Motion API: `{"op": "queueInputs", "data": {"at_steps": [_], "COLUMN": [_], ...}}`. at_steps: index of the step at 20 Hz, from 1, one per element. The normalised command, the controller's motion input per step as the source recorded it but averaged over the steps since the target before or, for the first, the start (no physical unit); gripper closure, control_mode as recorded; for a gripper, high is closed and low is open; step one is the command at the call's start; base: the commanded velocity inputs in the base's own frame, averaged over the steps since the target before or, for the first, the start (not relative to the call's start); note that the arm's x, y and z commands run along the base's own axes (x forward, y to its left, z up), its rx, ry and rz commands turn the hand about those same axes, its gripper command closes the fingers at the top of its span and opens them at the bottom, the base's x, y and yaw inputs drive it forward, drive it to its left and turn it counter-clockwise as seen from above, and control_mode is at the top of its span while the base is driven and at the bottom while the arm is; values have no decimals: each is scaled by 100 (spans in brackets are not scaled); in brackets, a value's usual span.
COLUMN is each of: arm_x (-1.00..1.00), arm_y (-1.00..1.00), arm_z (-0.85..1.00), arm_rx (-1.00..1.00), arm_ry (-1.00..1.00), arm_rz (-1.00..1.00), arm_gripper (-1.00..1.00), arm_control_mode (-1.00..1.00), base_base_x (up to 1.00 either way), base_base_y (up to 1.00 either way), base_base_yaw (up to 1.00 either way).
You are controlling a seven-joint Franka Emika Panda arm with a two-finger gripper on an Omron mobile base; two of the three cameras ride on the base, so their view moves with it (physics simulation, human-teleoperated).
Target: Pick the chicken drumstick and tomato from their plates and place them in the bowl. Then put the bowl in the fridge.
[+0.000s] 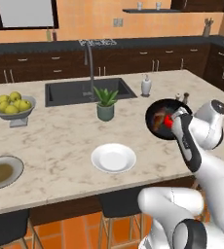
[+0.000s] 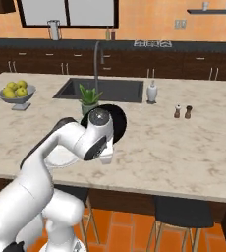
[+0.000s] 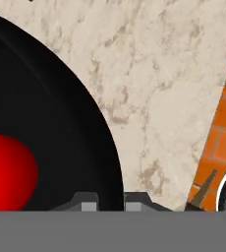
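Bowl (image 1: 158, 116) lifted above the desk (image 1: 60, 141), tilted, drumstick (image 1: 158, 120) and tomato (image 1: 168, 120) inside. Tool (image 3: 110, 201) narrow, pinching the bowl's rim. Judged stiff, smooth and slippery; loose contents could roll, so carry level.

1. You have the tomato (image 1: 168, 120) and chicken drumstick (image 1: 158, 120) side by side in the bowl (image 1: 155, 109).
2. The potted plant (image 1: 105, 103) sits left of it, before the sink (image 1: 70, 92).
3. Nearer you lies the white plate (image 1: 113, 158); the other plate (image 1: 2, 172) lies far left.
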Motion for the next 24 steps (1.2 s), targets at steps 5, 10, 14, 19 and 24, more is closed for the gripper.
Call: {"op": "queueInputs", "data": {"at_steps": [5, 10, 14, 19, 24], "arm_x": [0, 0, 0, 0, 0], "arm_y": [0, 0, 0, 0, 0], "arm_z": [0, 0, 0, 0, 0], "arm_rx": [0, 0, 0, 0, 0], "arm_ry": [0, 0, 0, 0, 0], "arm_rz": [0, 0, 0, 0, 0], "arm_gripper": [100, 100, 100, 100, 100], "arm_control_mode": [100, 100, 100, 100, 100], "base_base_x": [-90, -25, 47, 88, 100], "base_base_y": [0, -30, -100, -100, -100], "base_base_yaw": [-53, -74, -59, -35, -5]}}
